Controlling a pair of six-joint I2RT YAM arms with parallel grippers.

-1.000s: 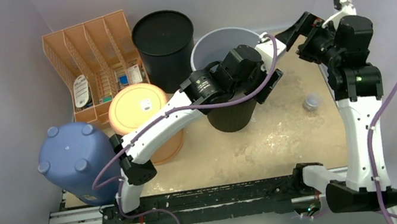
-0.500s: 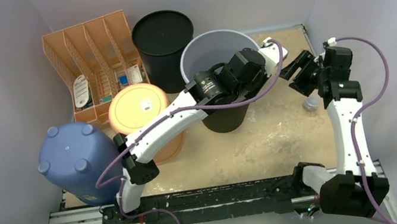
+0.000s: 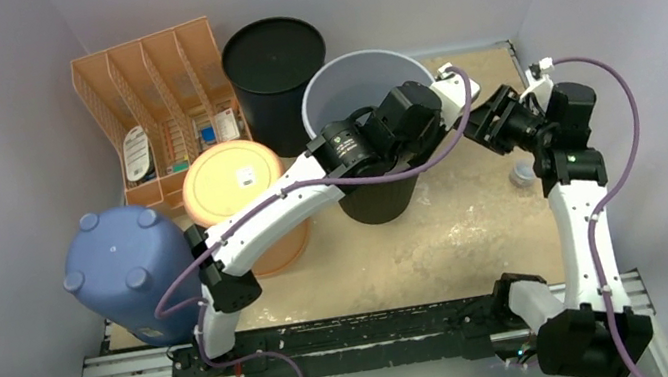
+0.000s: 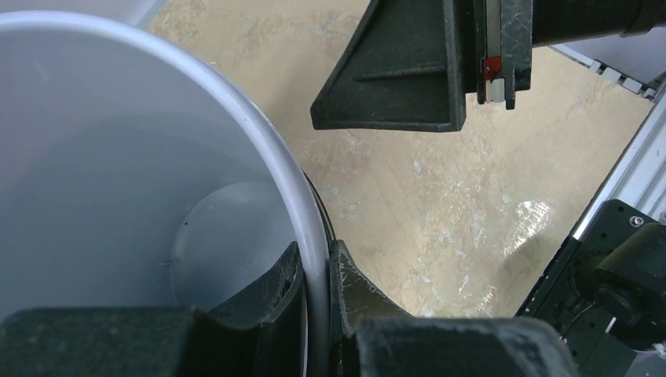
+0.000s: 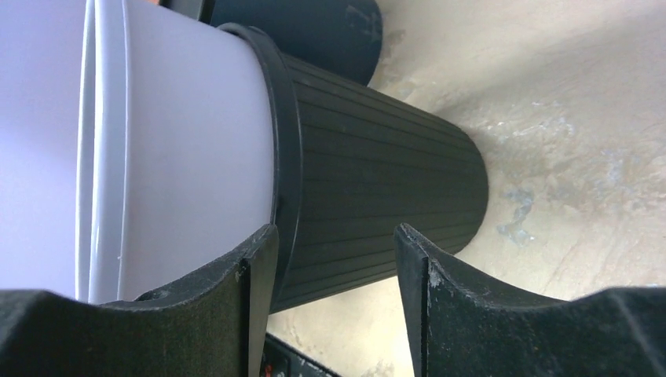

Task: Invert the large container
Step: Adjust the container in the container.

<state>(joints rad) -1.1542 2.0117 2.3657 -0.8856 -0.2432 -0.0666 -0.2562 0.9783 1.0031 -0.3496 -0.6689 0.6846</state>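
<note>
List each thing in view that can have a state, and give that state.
grey bucket, upright, mouth up, nested in the black ribbed bin
black ribbed bin, upright, holding the grey bucket
blue container, upside down, feet up
left gripper, fingers shut on the grey bucket's rim
right gripper, fingers open beside the black ribbed bin

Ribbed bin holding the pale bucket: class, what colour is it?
Black. The ribbed bin shows best in the right wrist view.

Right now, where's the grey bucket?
Top view, centre back: grey bucket nested in the ribbed bin, beside the black tub, left claw on its rim.
</note>
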